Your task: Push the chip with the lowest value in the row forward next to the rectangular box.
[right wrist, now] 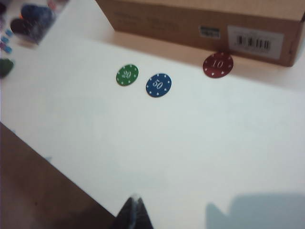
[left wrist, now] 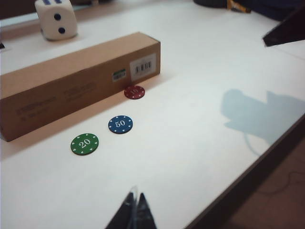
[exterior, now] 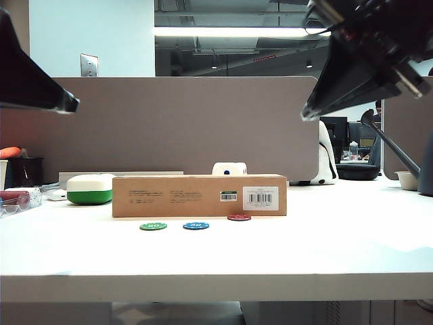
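Red chip [left wrist: 134,92] marked 10 lies flat on table [exterior: 338,237], just beside box [exterior: 199,196] front, below barcode label [right wrist: 255,42]. Green chip [left wrist: 85,144] and blue chip [left wrist: 120,124] lie farther from box. Left gripper [left wrist: 135,210] and right gripper [right wrist: 134,212] raised above table, fingers together, holding nothing.

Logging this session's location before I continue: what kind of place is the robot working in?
Most likely an open-plan office. A grey desk partition backs the white table, exposed ceiling ducts and strip lighting run overhead, and monitors sit on a neighbouring desk. Left gripper and right gripper hang shut above the table.
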`<action>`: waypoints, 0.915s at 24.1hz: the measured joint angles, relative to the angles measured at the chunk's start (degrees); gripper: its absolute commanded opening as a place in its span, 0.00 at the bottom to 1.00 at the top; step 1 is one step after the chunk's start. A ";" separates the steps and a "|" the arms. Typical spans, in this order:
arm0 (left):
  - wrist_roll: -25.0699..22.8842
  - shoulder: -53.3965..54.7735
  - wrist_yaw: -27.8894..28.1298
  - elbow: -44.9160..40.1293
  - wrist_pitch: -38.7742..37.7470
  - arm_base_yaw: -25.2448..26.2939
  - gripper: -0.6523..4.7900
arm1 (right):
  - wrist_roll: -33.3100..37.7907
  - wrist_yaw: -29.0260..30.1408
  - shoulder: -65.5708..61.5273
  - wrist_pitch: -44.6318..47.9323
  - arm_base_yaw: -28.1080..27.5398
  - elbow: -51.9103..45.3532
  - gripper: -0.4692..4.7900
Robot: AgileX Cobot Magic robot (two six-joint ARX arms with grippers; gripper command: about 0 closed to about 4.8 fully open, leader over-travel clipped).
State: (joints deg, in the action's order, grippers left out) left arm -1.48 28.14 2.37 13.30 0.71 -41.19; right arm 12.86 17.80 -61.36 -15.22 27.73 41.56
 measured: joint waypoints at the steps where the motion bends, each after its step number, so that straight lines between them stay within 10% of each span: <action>1: -0.02 -2.89 0.00 -1.60 -0.11 0.04 0.11 | 1.75 -0.42 2.71 1.90 0.00 -2.10 0.08; 13: -0.02 -14.86 -0.07 -5.60 -0.33 2.43 0.11 | 5.25 -9.20 8.11 3.43 -0.02 -4.04 0.08; 22: -0.02 -22.01 -0.13 -7.63 -0.13 17.07 0.11 | 5.29 -10.40 8.02 5.33 -0.02 -4.04 0.08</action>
State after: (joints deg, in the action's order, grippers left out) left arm -1.50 6.13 2.24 5.67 0.58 -24.12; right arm 18.15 7.40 -53.34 -9.89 27.70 37.52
